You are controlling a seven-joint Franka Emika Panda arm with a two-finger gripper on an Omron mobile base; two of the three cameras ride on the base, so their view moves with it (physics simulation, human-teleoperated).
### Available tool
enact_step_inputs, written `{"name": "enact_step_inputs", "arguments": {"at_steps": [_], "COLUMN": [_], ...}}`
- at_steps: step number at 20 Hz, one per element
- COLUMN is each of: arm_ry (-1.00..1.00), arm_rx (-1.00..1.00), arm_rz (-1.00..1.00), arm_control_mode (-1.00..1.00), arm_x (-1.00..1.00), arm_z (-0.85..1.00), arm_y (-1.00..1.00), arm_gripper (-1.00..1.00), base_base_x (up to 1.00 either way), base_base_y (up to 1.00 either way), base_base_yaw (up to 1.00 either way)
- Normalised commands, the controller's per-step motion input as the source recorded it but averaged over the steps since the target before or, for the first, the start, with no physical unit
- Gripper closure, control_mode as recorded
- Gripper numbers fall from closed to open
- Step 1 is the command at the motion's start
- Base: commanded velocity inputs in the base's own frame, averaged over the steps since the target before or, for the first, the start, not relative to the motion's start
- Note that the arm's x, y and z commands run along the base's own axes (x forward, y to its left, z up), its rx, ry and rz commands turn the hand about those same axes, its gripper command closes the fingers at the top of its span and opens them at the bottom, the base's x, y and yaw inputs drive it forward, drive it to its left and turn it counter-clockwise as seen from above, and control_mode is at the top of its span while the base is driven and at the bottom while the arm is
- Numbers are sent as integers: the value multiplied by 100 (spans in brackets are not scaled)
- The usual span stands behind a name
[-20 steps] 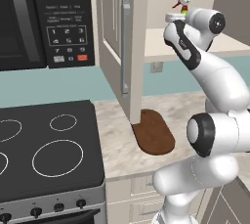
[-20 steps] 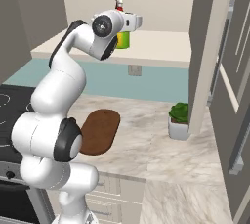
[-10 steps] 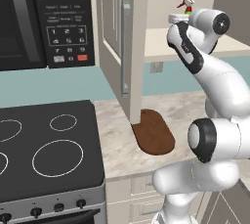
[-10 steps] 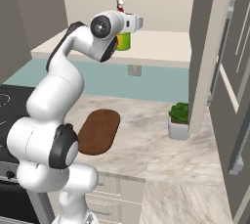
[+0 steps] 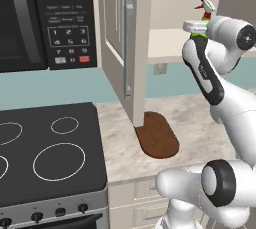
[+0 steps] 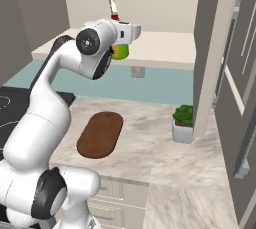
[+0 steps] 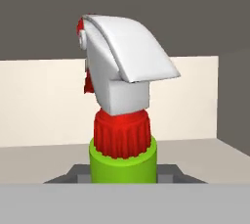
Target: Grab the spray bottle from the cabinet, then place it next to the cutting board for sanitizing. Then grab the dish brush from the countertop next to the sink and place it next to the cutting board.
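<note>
My gripper (image 6: 127,30) is shut on the spray bottle (image 6: 119,51), a green bottle with a white and red trigger head (image 7: 122,76). I hold it upright just in front of the cabinet's pale shelf (image 6: 160,48), high over the countertop (image 6: 165,158). In the left base view the spray bottle's nozzle (image 5: 205,7) pokes up above the gripper (image 5: 196,27). The dark brown cutting board (image 5: 157,134) (image 6: 101,133) lies flat on the countertop, below and nearer than the bottle. The dish brush and the sink are out of view.
The open cabinet door (image 5: 122,48) with its silver bar handle (image 5: 128,48) hangs left of the arm. Another open door (image 6: 220,53) stands at the right, with a potted plant (image 6: 184,121) beneath it. A stove (image 5: 50,158) and a microwave (image 5: 45,18) are at the left.
The hand has drawn back a little from the shelf toward the base, carrying the spray bottle with it. The grip has stayed the same.
</note>
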Motion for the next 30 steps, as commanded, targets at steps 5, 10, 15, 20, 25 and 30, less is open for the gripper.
{"name": "enact_step_inputs", "arguments": {"at_steps": [5, 10, 15, 20, 25, 30], "arm_ry": [-14, 9, 33, 34, 20, 13], "arm_rx": [0, -2, -12, -21, -4, 1], "arm_rz": [0, -1, 0, 13, 33, 29], "arm_control_mode": [-100, -100, -100, -100, -100, -100], "arm_x": [-100, -100, -100, -90, 0, 78], "arm_z": [0, 0, -58, -100, -100, -100], "arm_y": [0, -2, -13, 0, 0, 0], "arm_gripper": [100, 100, 100, 100, 100, 100], "base_base_x": [0, 0, 0, 0, 0, 0], "base_base_y": [0, 0, 0, 0, 0, 0], "base_base_yaw": [0, 0, 0, 0, 0, 0]}}
